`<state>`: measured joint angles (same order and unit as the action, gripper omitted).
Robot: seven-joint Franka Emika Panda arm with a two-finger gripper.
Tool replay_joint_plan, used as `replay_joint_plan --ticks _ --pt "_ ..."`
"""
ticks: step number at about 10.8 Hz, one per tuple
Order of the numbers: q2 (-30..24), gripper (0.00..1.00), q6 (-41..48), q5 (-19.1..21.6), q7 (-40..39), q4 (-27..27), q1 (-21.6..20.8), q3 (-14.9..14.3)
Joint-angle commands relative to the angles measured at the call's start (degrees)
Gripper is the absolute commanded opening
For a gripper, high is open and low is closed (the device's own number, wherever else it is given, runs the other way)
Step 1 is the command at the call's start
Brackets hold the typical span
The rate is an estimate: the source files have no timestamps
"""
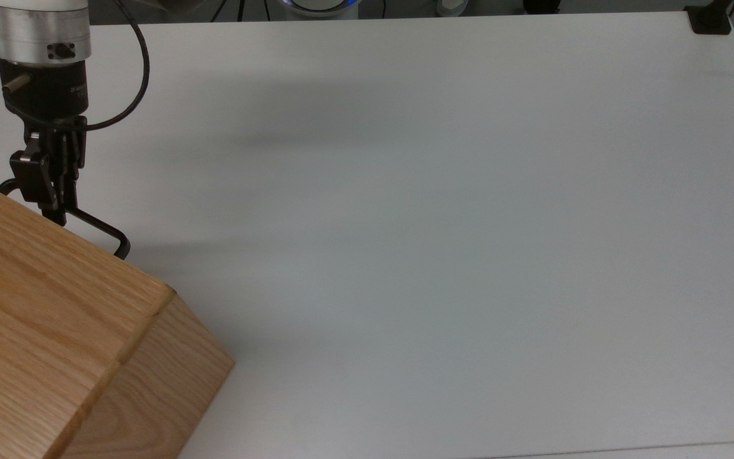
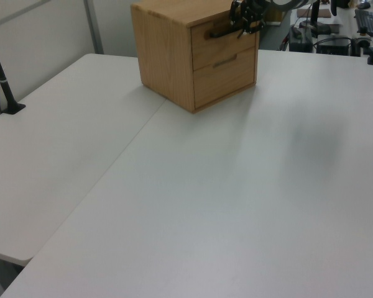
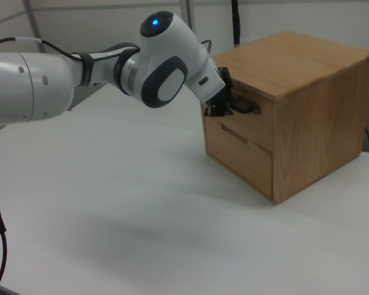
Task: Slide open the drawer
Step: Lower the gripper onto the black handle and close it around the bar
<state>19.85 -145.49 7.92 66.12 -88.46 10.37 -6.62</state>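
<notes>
Drawer (image 3: 253,117) handle (image 1: 96,224) in tilted claw (image 1: 55,207).

I see a white table (image 1: 443,242) with a matte top, and a second white table (image 2: 56,149) butted against it along a straight seam in the left view. The oak cabinet (image 2: 174,53) stands directly on the surface (straddling that seam, near the far edge in the left view). A black post (image 2: 1,74) stands clamped at the left view's left edge. Soft grey shadows cross the top.
</notes>
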Motion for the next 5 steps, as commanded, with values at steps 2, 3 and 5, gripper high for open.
replay_joint_plan --ticks 2,3,5 --pt "-1.99 0.22 -0.59 -0.89 0.50 -0.31 -0.17 -0.15" --pt "-2.88 0.22 -0.23 -1.06 0.42 -0.74 -0.26 0.11" --pt "-3.50 0.23 1.08 -1.15 0.24 -0.83 -0.26 0.29"
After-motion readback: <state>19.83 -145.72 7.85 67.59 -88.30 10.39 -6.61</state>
